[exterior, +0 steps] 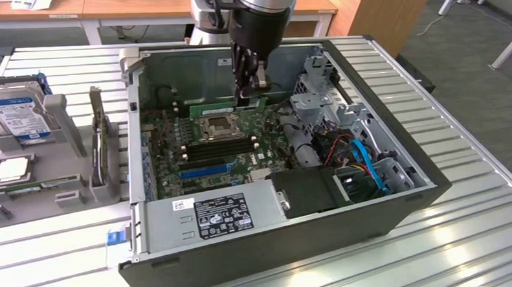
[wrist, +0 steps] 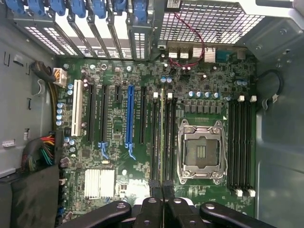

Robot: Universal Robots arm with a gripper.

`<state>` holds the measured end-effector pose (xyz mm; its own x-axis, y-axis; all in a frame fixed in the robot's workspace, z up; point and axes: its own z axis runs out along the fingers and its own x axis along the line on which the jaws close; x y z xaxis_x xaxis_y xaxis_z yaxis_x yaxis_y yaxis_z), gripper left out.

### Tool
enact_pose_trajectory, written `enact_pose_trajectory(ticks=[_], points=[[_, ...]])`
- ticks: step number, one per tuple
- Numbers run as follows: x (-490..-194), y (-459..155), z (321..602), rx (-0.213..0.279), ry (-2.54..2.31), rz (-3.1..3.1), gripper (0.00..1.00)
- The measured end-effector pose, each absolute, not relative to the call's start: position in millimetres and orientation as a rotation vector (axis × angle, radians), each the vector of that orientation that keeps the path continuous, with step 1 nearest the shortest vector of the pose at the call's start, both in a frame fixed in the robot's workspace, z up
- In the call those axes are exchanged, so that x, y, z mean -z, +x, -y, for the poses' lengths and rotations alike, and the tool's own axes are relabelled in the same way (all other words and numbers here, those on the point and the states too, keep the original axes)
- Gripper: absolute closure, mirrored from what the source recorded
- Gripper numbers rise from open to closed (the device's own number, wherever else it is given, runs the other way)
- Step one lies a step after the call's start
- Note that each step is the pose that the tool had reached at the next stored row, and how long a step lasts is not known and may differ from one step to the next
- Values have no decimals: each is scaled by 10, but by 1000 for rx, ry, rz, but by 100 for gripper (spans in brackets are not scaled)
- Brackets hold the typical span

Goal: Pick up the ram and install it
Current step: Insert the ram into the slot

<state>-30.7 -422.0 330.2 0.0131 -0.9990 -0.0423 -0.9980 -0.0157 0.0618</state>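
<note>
The black claw (exterior: 255, 90), nearly closed, pinches the thin green ram (exterior: 224, 108) (a flat, pale-labelled stick) above long black slots (wrist: 169, 137).

Within the case (exterior: 414, 195), the CPU socket (exterior: 218, 126) sits on the motherboard (exterior: 171, 153). Seen from the exterior view, one bank of memory slots (exterior: 217, 145) lies just before the socket, between it and the expansion slots (exterior: 201, 173); a second bank (wrist: 242, 142) lies on the socket's opposite side. The ram (exterior: 220, 109), pinched in the gripper (wrist: 163, 198), runs parallel to the socket's edge, lined up with the first bank in the wrist view. Further before the socket sits the power supply (exterior: 215, 213); to the socket's right in the exterior view, the drive cage (exterior: 323, 105); well to its left, outside the case, a hard drive (exterior: 17, 115).
</note>
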Motion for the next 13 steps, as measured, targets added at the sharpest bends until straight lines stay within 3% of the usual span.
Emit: enact_pose_trajectory(ticks=[13], points=[[-3206, -307, 4220, 115, 2226, 2194, 88]])
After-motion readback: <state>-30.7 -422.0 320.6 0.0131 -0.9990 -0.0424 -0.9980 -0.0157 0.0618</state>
